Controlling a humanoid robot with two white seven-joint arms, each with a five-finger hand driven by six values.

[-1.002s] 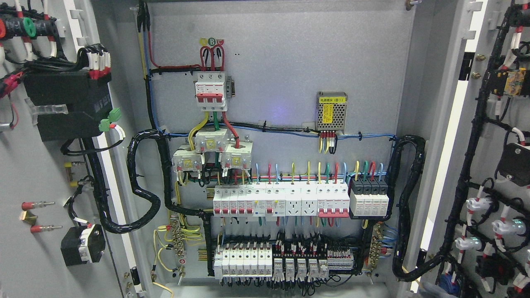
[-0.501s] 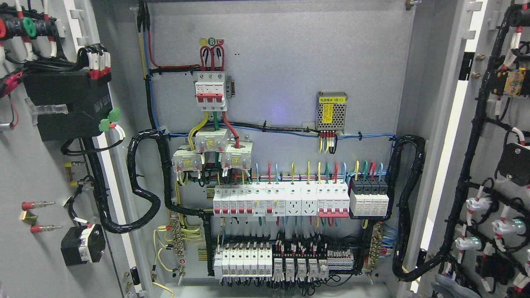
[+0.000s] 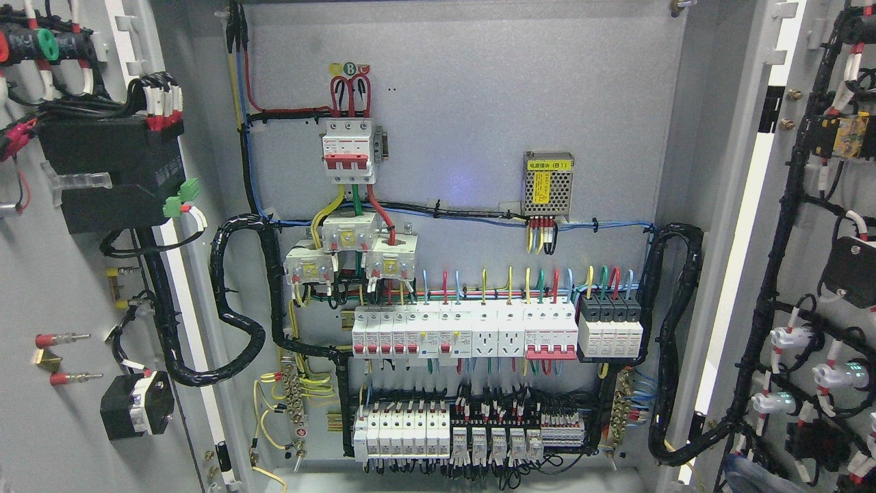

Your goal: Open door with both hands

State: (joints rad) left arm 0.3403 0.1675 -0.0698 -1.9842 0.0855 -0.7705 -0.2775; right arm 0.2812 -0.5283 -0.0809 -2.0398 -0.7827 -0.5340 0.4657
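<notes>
The left door point(image 3: 48, 287) stands swung wide at the left edge, its wired inner face showing, unmoved over the last second. No left hand is in view. In the middle the cabinet point(image 3: 465, 137) lies fully exposed, breakers point(image 3: 465, 332) and cables unchanged. The right door point(image 3: 787, 287) is equally wide open. At its foot a grey-blue shape point(image 3: 749, 476), already there a second ago, shows at the bottom edge; probably the right hand, though its fingers cannot be made out. The opening looks done.

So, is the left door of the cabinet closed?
No, the left door is swung wide open, so the wiring on its inner face and the cabinet's breakers are visible.
</notes>
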